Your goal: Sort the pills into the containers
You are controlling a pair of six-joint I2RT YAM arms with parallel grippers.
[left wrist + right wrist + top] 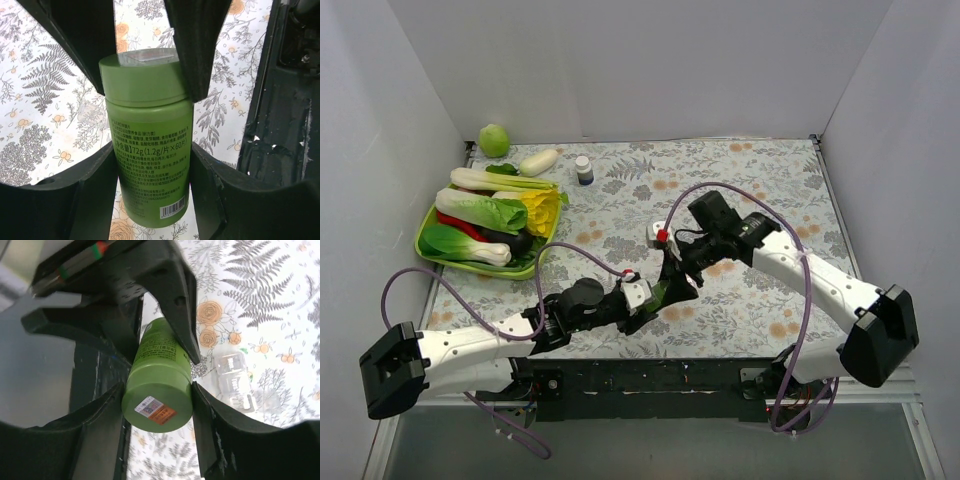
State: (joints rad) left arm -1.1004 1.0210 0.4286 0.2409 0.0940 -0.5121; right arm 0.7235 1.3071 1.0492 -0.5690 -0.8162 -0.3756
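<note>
Green plastic bottle (149, 200) is held midway along the near edge of the worktop (760, 170): my left gripper (152, 150) is closed on its body, my right gripper (157, 390) on its cap. Stiff, light, slick, I judge, so squeeze squarely. Clear containers (235, 380) lie just beside.

green bottle (147, 85): 1 counted | compartment strip (235, 380): 1 counted | white-capped dark bottle (584, 170): 1 counted | green tray (421, 238): 1 counted | claws: 2 counted, left claw (150, 155), right claw (157, 390) | vegetables (480, 210): overlapped, not counted
</note>
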